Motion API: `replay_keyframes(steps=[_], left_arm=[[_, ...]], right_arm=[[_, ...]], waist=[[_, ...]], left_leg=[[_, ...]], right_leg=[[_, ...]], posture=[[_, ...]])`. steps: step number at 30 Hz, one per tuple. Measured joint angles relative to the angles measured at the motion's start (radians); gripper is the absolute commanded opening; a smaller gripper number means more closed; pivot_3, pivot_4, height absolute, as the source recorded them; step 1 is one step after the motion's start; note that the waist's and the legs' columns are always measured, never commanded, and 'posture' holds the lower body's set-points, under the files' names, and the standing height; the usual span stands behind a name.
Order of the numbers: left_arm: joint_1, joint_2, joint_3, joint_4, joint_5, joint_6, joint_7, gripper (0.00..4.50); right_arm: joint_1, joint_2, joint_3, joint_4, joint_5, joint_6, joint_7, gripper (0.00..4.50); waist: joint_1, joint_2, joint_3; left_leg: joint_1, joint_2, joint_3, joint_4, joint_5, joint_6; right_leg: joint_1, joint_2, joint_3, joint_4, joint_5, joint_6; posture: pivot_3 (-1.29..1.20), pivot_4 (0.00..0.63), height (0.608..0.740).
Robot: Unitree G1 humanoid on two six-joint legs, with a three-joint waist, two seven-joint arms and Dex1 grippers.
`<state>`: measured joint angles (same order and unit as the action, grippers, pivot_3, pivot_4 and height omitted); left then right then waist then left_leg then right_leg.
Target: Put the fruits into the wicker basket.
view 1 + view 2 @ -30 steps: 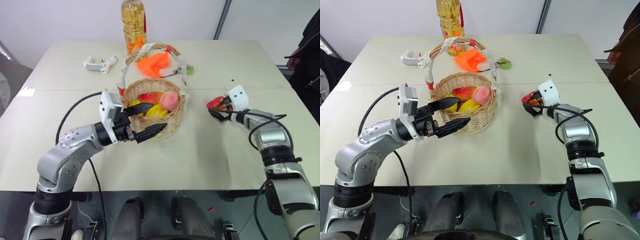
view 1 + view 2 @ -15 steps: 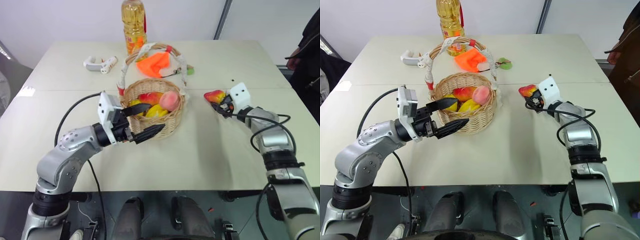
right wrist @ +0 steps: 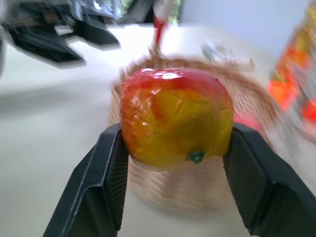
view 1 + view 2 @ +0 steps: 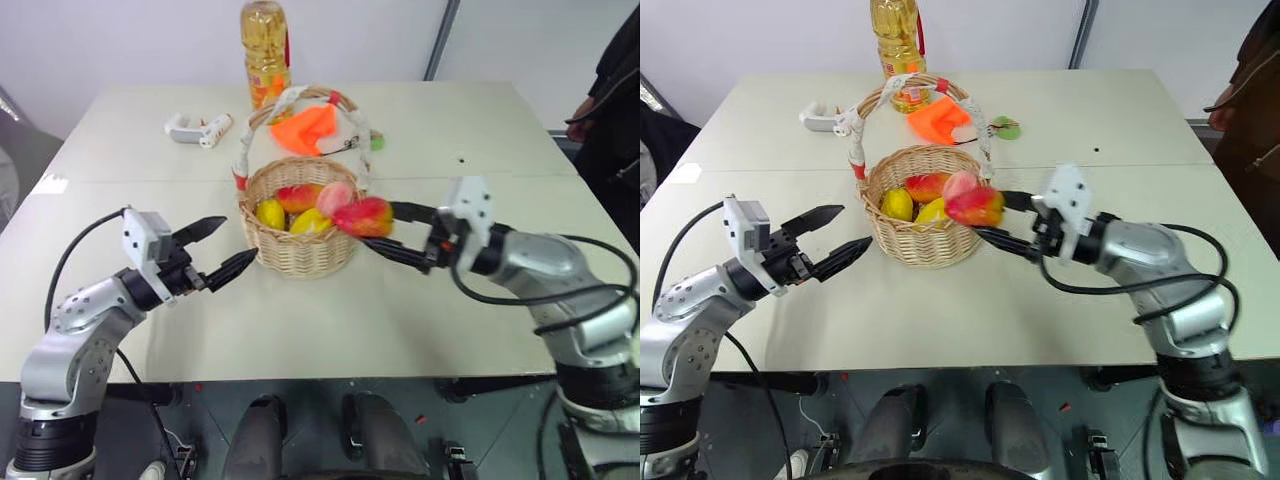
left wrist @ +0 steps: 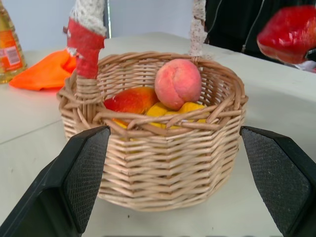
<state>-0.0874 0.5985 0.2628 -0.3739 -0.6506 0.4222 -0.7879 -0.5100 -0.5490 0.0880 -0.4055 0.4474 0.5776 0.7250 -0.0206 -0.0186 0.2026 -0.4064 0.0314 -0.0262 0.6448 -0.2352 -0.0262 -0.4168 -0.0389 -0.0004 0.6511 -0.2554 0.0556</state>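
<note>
From the head views, a pale table (image 4: 480, 120) joined by a seam stands before a white wall, bearing an oil bottle (image 4: 266, 50), orange cloth (image 4: 310, 128) and the wicker basket (image 4: 300, 250). The left wrist view shows a peach (image 5: 177, 83) inside; the left gripper (image 4: 222, 250) is spread empty. In the right wrist view, the right gripper (image 3: 173, 168) clamps a mango (image 3: 175, 116) at the rim.

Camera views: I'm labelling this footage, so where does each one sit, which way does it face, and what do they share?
Left eye, right eye: head, looking down on the table; both arms show, right gripper holding the red-and-yellow toy mango.
Left wrist: along the open left gripper, facing the round tan wicker basket side-on.
Right wrist: along its black fingers, facing the mango, the basket behind.
Shared: basket and mango.
</note>
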Motion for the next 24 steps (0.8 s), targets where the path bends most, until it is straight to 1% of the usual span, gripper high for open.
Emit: replay_keyframes(steps=[1,2,4,7,8,9,15,17,18,19,21,24], left_arm=[[-0.005,-0.001,-0.002,-0.001,0.0,0.0,-0.002,4.5],[-0.004,-0.002,-0.001,-0.002,-0.006,-0.002,-0.004,4.5],[-0.004,-0.014,-0.002,-0.007,-0.019,0.0,-0.002,4.5],[-0.002,-0.018,-0.005,-0.036,-0.039,0.003,0.0,4.5],[-0.001,-0.02,-0.005,-0.043,-0.039,0.003,0.002,4.5],[0.001,-0.022,-0.006,-0.046,-0.039,0.003,0.004,4.5],[0.006,-0.036,-0.018,-0.067,-0.039,0.005,0.019,4.5],[0.004,-0.041,-0.024,-0.071,-0.042,0.006,0.022,4.5],[0.001,-0.048,-0.028,-0.071,-0.051,0.007,0.022,4.5],[0.001,-0.05,-0.03,-0.071,-0.055,0.007,0.023,4.5],[-0.013,-0.058,-0.044,-0.071,-0.066,0.01,0.024,4.5],[-0.055,-0.068,-0.058,-0.07,-0.073,0.01,0.024,4.5]], right_arm=[[-0.02,0.019,0.025,0.003,-0.018,0.007,-0.022,2.62],[-0.055,0.059,0.068,0.022,-0.054,0.026,-0.069,2.62],[-0.099,0.14,0.103,0.079,-0.104,0.054,-0.15,2.62],[-0.11,0.18,0.143,0.105,-0.139,0.078,-0.194,3.66],[-0.11,0.187,0.147,0.106,-0.149,0.083,-0.201,4.16],[-0.11,0.188,0.147,0.106,-0.152,0.084,-0.208,4.47],[-0.086,0.152,0.115,0.062,-0.155,0.06,-0.185,4.47],[-0.033,0.118,0.035,0.016,-0.09,0.051,-0.136,4.47],[0.008,0.089,-0.036,-0.002,-0.046,0.051,-0.11,4.47],[0.018,0.08,-0.061,-0.002,-0.037,0.051,-0.107,4.47],[0.029,0.079,-0.117,0.006,-0.031,0.053,-0.13,4.47],[-0.006,0.141,-0.133,0.085,-0.056,0.054,-0.22,4.47]], waist=[[0.002,0.0,0.0],[0.008,0.0,0.0],[0.011,0.0,0.0],[0.013,0.0,0.0],[0.011,0.0,0.0],[0.01,0.0,0.0],[0.008,0.0,0.0],[0.012,0.0,0.0],[0.014,0.0,0.0],[0.012,-0.001,0.0],[0.006,-0.001,0.0],[-0.001,-0.001,-0.001]], left_leg=[[-0.001,0.0,0.0,0.0,0.0,0.0],[-0.002,0.001,-0.001,0.0,0.0,0.0],[-0.004,0.001,-0.002,-0.001,0.0,0.0],[-0.006,0.001,-0.001,-0.001,0.0,0.0],[-0.006,0.001,-0.001,-0.001,0.0,0.0],[-0.006,0.001,-0.001,-0.001,0.0,0.0],[-0.005,0.002,-0.001,-0.001,0.0,0.0],[-0.005,0.002,-0.002,-0.001,0.0,0.0],[-0.005,0.002,-0.001,-0.001,0.0,0.0],[-0.005,0.002,-0.001,-0.001,0.0,0.0],[-0.004,0.002,0.0,0.0,0.0,0.0],[-0.001,0.004,0.0,-0.001,0.0,0.0]], right_leg=[[-0.001,0.001,0.0,0.0,0.0,0.0],[-0.002,0.003,0.0,0.0,0.0,0.0],[-0.003,0.003,0.0,0.0,0.0,0.0],[-0.006,0.003,0.0,0.0,0.002,0.003],[-0.006,0.003,0.001,0.0,0.002,0.003],[-0.006,0.003,0.001,0.0,0.002,0.003],[-0.006,0.005,0.001,0.001,0.0,0.0],[-0.005,0.005,0.001,0.0,0.0,0.001],[-0.004,0.005,0.001,0.0,0.0,0.001],[-0.004,0.005,0.001,-0.001,0.0,0.001],[-0.004,0.005,0.002,0.0,0.001,0.0],[-0.005,0.011,0.007,0.001,0.003,-0.003]], posture=[[0.0,0.15,0.74],[0.0,0.15,0.74],[0.0,0.15,0.74],[0.0,0.15,0.74],[0.0,0.15,0.74],[0.0,0.15,0.74],[0.0,0.15,0.74],[0.0,0.15,0.74],[0.0,0.15,0.74],[0.0,0.15,0.74],[0.0,0.15,0.74],[0.0,0.15,0.74]])
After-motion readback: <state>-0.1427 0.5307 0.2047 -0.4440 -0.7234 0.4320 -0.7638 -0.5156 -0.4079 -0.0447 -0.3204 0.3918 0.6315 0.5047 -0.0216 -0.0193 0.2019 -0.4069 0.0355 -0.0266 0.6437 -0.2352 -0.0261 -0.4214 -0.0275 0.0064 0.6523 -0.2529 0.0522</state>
